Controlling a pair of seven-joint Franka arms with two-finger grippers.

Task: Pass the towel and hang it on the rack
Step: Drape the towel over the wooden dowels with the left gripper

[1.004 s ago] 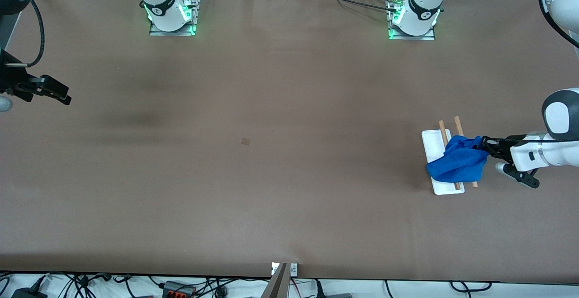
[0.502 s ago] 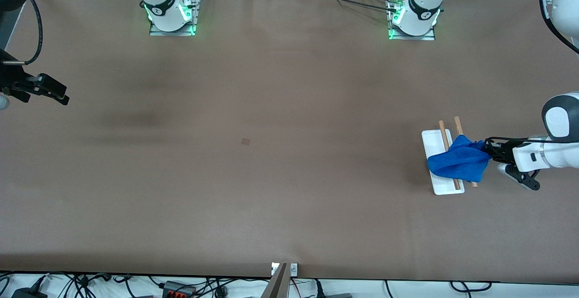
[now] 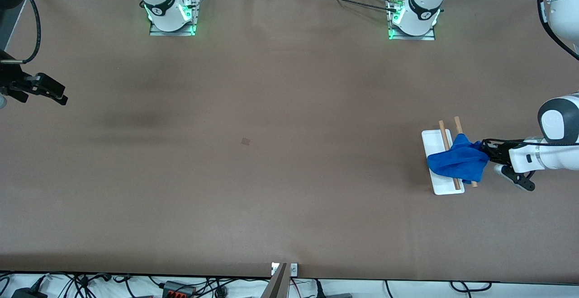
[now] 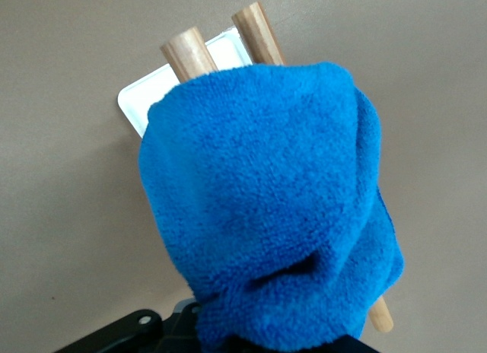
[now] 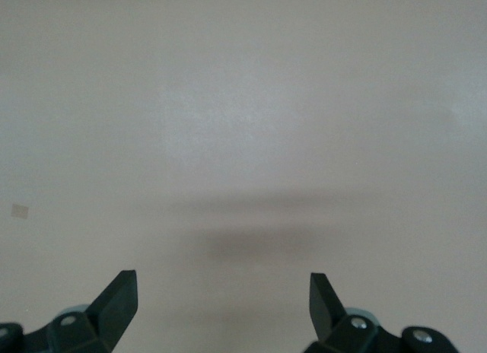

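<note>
Blue towel (image 3: 457,162) is draped across both wooden rods of the rack (image 3: 433,143), at the left arm's end of the table (image 3: 271,153). So the handover part looks done: the towel is with the left arm, not the right.

Left gripper (image 3: 486,149) sits just beside the rack, over the table on the side toward the left arm's end, clamped shut on one corner of the towel. In the left wrist view the towel (image 4: 274,208) fills most of the frame, bunched up near the gripper and spread over the two rods, whose ends poke out from under the cloth, with the rack's white base (image 4: 141,98) showing underneath.

Right gripper (image 3: 45,91) is parked at the right arm's end of the table, fingers spread wide, nothing between them. Right wrist view confirms: right gripper (image 5: 221,292) over bare table only. That arm is waiting.

My read on progress: nearly finished. Cloth is on the rack, but not released. Left to do: let go of the corner and back the left arm off without dragging the cloth.

Risk: the towel looks lumpy and weighted toward the gripper side, so it could slide off the rods once released. Can't tell how much hangs down on each side.
</note>
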